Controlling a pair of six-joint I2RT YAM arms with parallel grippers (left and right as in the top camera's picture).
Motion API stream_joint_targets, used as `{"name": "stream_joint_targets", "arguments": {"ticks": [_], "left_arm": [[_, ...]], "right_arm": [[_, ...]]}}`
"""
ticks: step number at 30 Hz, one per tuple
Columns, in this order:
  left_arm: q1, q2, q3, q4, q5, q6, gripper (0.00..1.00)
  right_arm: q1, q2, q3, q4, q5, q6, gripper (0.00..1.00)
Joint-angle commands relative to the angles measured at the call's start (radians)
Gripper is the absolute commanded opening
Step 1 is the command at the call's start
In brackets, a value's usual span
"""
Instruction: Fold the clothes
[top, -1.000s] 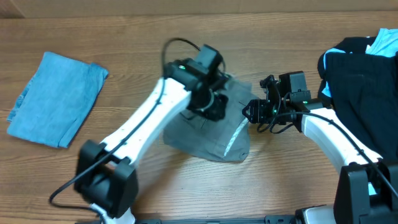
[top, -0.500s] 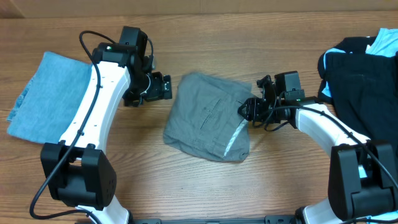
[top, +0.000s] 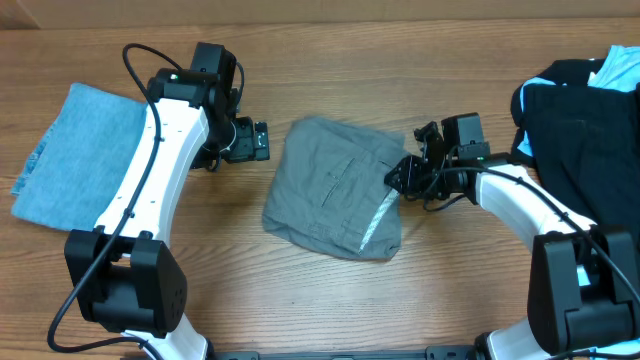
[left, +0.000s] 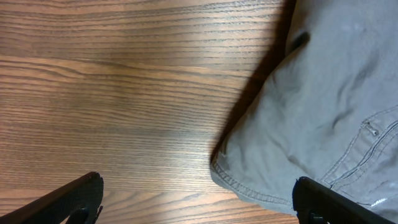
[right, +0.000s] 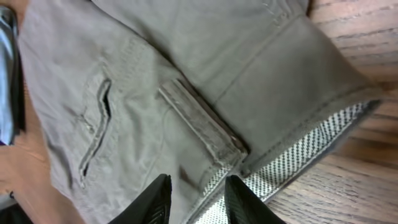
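Note:
The grey garment (top: 332, 198) lies folded mid-table, with a stitched pocket (right: 93, 127) and a checked lining (right: 298, 152) showing at its right edge. My left gripper (top: 256, 140) hovers just left of it, open wide, with one fingertip over bare wood and the other fingertip (left: 333, 202) over the garment's hem (left: 249, 186). My right gripper (top: 398, 180) sits on the garment's right edge. In the right wrist view that gripper (right: 199, 202) has its jaws narrowed but still apart, and the waistband edge lies flat between them.
A folded blue cloth (top: 85, 160) lies at the far left. A heap of black clothes (top: 575, 140) with a light blue piece (top: 622, 68) fills the right edge. Bare wooden table (top: 300, 300) runs along the front.
My left arm swung left off the grey garment, let it go and opened wide. My right gripper stayed at the right edge and its jaws narrowed.

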Motion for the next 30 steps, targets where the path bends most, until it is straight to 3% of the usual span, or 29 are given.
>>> {"name": "stream_joint_targets", "arguments": {"ticks": [1,8,16,18,19,22,26,30], "left_arm": [[0.005,-0.013,0.009,0.001,-0.014,0.013,1.0],[0.005,-0.013,0.009,0.001,-0.014,0.013,1.0],[0.005,-0.013,0.009,0.001,-0.014,0.013,1.0],[0.005,-0.013,0.009,0.001,-0.014,0.013,1.0],[0.005,-0.013,0.009,0.001,-0.014,0.013,1.0],[0.005,-0.013,0.009,0.001,-0.014,0.013,1.0],[0.005,-0.013,0.009,0.001,-0.014,0.013,1.0],[0.005,-0.013,0.009,0.001,-0.014,0.013,1.0]], "right_arm": [[0.001,-0.014,0.031,-0.014,-0.021,0.066,0.37],[0.001,-0.013,0.029,-0.013,0.034,0.085,0.37],[0.07,0.0,0.002,0.117,0.042,0.109,0.36],[0.09,0.0,0.003,0.123,0.074,0.111,0.22],[0.092,-0.001,0.004,0.124,0.079,0.111,0.06],[0.082,-0.027,0.035,0.08,0.086,0.078,0.04],[0.067,-0.047,0.167,-0.099,0.185,-0.108,0.04],[0.067,-0.047,0.182,-0.108,0.207,-0.138,0.04]]}}
